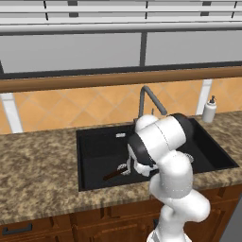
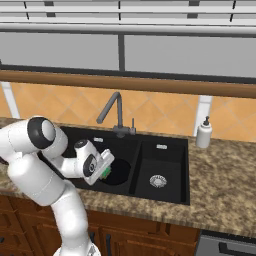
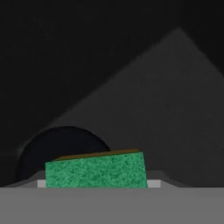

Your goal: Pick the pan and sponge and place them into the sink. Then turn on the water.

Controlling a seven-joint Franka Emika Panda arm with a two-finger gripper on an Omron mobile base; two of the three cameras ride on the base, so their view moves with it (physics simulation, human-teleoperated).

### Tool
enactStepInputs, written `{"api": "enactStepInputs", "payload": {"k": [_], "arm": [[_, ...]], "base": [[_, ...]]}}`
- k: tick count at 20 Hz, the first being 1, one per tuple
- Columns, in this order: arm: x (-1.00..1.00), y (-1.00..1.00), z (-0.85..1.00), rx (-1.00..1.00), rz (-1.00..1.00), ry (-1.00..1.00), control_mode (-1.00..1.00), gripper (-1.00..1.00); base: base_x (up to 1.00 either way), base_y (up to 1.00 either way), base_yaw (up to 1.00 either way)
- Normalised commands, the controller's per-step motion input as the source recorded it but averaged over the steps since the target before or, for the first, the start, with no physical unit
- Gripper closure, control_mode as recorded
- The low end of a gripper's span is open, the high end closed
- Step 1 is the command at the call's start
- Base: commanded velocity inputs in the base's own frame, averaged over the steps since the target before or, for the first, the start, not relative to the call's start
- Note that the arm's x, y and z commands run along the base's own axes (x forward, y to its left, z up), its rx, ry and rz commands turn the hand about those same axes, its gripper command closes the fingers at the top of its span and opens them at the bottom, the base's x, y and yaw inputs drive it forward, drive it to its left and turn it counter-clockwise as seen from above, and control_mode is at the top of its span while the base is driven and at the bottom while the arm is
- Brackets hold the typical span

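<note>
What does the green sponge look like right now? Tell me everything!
The sponge is a small rectangular block with a speckled green face and a thin brownish-yellow layer along one edge. It sits at the gripper, over the larger basin of the black sink, above the dark round pan. In the right base view just a green sliver shows.

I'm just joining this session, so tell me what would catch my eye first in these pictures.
The white arm's gripper hangs low over the larger basin of the black double-basin sink, with the small green-topped sponge between its fingers. Under it lies the small round black frying pan, its thin brown wooden handle pointing toward the sink's front left corner. A dark grey gooseneck faucet stands behind, dry.
</note>
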Motion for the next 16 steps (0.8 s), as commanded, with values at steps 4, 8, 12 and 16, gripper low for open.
{"api": "enactStepInputs", "payload": {"k": [4, 8, 12, 16], "arm": [[0.73, 0.31, -0.01, -0.11, -0.14, 0.03, -1.0, 1.0], [0.7, 0.48, -0.06, -0.11, -0.18, 0.07, -1.0, 1.0], [0.57, 0.45, -0.21, -0.1, -0.2, 0.06, -1.0, 1.0], [0.17, 0.26, -0.51, -0.06, -0.21, 0.02, -1.0, 1.0]], "base": [[0.0, 0.0, 0.0], [0.0, 0.0, 0.0], [0.0, 0.0, 0.0], [0.0, 0.0, 0.0]]}}
